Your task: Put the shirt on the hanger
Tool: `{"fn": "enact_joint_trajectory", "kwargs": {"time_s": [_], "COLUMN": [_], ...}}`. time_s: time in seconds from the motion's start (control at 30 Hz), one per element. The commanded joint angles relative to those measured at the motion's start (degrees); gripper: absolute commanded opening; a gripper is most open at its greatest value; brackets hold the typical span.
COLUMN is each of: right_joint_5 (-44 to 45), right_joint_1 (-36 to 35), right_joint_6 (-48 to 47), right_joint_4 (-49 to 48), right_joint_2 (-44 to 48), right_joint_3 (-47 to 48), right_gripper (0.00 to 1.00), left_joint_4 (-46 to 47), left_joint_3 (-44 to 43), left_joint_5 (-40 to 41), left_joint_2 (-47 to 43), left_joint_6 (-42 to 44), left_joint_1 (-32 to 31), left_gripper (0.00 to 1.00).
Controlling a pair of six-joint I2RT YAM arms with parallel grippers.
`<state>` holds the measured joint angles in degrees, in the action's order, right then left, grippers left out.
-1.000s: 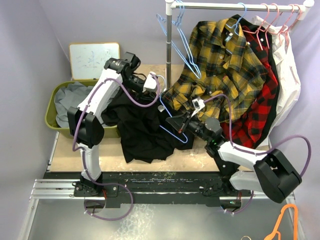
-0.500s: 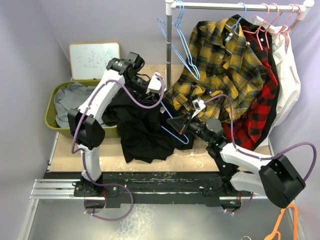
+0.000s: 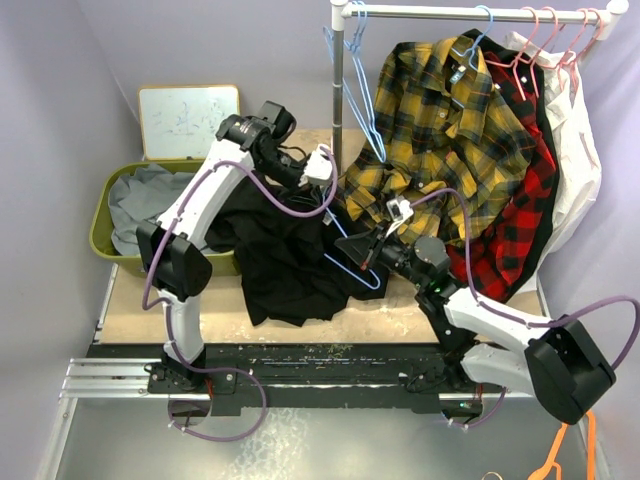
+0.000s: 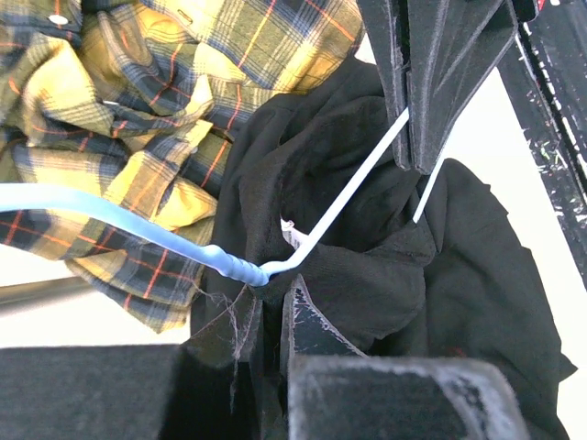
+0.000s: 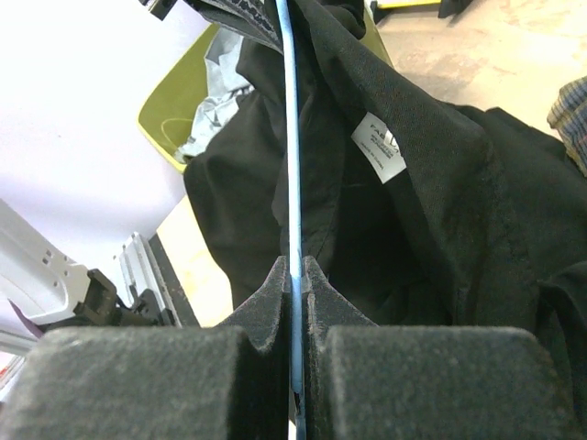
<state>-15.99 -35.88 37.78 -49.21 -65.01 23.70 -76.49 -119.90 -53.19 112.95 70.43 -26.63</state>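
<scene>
The black shirt [image 3: 285,265] lies crumpled on the table between the arms. My left gripper [image 3: 324,192] is shut on a fold of the shirt [image 4: 477,275], with its fingertips [image 4: 307,316] right below the twisted neck of the light-blue hanger [image 4: 138,229]. My right gripper [image 3: 362,250] is shut on the hanger's thin wire [image 5: 293,183], holding the hanger [image 3: 375,284] over the shirt. The shirt's collar with its white label [image 5: 378,147] hangs beside the wire.
A green bin [image 3: 100,225] with a grey garment [image 3: 140,195] sits at the left, a whiteboard [image 3: 188,120] behind it. A rack at the back right holds a yellow plaid shirt [image 3: 440,120], a red plaid shirt [image 3: 520,200], spare blue hangers [image 3: 352,90] and pink hangers [image 3: 545,40].
My left gripper has moved right and a little away from the bases, taking the shirt fabric with it. My right gripper has shifted slightly right with the hanger.
</scene>
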Motion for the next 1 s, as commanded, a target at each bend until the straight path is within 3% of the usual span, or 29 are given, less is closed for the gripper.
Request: {"fn": "enact_joint_trajectory", "kwargs": {"time_s": [0.0, 0.23, 0.33, 0.5, 0.57, 0.83, 0.97], "right_joint_5": [0.0, -1.2, -0.6, 6.4, 10.3, 16.3, 10.0], "right_joint_1": [0.1, 0.1, 0.2, 0.2, 0.2, 0.2, 0.1], "right_joint_6": [-1.1, -1.5, -2.4, -6.4, -7.9, -10.5, -5.5], "right_joint_4": [-1.5, 0.3, 2.8, 13.0, 17.8, 40.2, 44.6], "right_joint_2": [3.2, 4.7, 6.1, 14.1, 19.3, 38.7, 41.5], "right_joint_3": [6.3, 7.9, 8.4, 8.3, 8.0, 7.6, 3.7], "right_gripper": [0.00, 0.03, 0.40, 0.90, 0.99, 0.98, 0.87], "left_joint_4": [-7.5, -11.2, -9.9, -5.3, -5.1, 0.4, 1.9], "left_joint_3": [-8.4, -11.2, -9.2, -7.2, -7.5, -9.5, -10.8], "left_joint_5": [-2.2, 4.6, 8.1, 16.2, 17.2, 22.2, 23.8], "left_joint_2": [-4.6, -7.4, -9.4, -12.3, -13.3, -15.2, -16.0], "left_joint_6": [-3.1, -4.6, -6.4, -12.2, -13.4, -22.1, -25.3], "left_joint_1": [-4.7, -4.7, -4.6, -4.6, -4.6, -4.6, -4.6], "left_gripper": [0.00, 0.00, 0.00, 0.00, 0.00, 0.00, 0.00]}}
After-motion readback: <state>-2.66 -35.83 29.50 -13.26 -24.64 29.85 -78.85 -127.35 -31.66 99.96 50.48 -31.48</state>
